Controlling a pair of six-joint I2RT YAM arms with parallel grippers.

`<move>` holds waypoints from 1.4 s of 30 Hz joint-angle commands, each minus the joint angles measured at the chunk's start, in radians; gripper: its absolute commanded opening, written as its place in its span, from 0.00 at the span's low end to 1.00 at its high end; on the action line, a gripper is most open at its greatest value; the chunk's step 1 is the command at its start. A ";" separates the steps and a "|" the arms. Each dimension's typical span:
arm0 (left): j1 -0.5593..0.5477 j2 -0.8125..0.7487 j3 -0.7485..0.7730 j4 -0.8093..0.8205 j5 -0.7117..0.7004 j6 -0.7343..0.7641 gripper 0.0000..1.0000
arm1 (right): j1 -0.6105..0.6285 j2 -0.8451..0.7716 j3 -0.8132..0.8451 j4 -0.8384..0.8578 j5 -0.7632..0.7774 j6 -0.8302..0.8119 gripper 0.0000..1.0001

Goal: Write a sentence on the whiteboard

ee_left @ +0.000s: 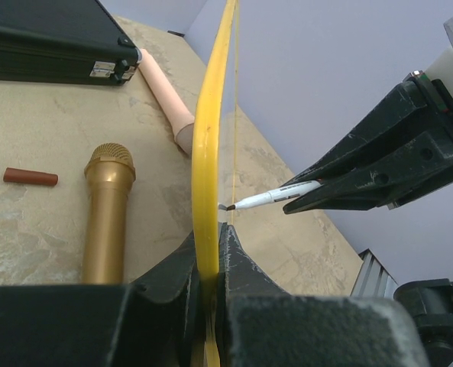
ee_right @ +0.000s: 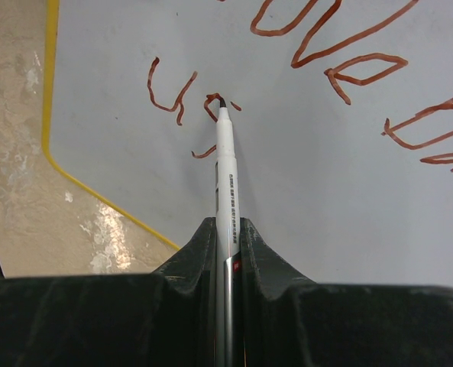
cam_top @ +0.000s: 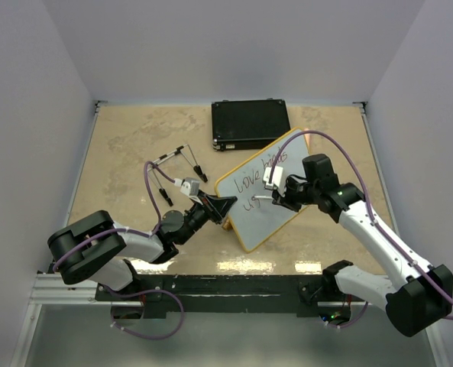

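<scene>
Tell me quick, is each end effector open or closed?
Left end effector: closed on the yellow-framed glossy white whiteboard at its edge.
Right end effector: closed on the slim white marker pen.

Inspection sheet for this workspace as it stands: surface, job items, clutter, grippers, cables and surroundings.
Surface: tan mottled table, with glare patches near the front edge.
Job's things: whiteboard held at a tilt; sentence unfinished, "love binds" above a started second line.
Clutter: black case at the far edge, gold microphone, small red-brown cap, pink cylinder, thin wire frame.
Grippers: left gripper shut on the whiteboard's yellow frame; right gripper shut on the marker, its tip at the board face.
Cables: left purple cable and right purple cable, each looping off its arm.
Surroundings: plain pale walls on three sides.
</scene>
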 commanded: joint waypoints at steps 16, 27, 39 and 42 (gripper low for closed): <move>-0.002 -0.006 -0.026 -0.009 -0.003 0.099 0.00 | -0.025 -0.062 0.014 -0.079 -0.121 -0.127 0.00; -0.002 -0.019 -0.034 -0.015 0.004 0.102 0.00 | -0.118 -0.154 0.016 -0.044 -0.118 -0.098 0.00; -0.002 -0.037 -0.046 -0.011 0.007 0.093 0.00 | -0.151 -0.167 0.006 -0.003 -0.107 -0.051 0.00; -0.003 -0.038 -0.046 -0.012 0.009 0.091 0.00 | -0.152 -0.167 0.005 -0.001 -0.110 -0.047 0.00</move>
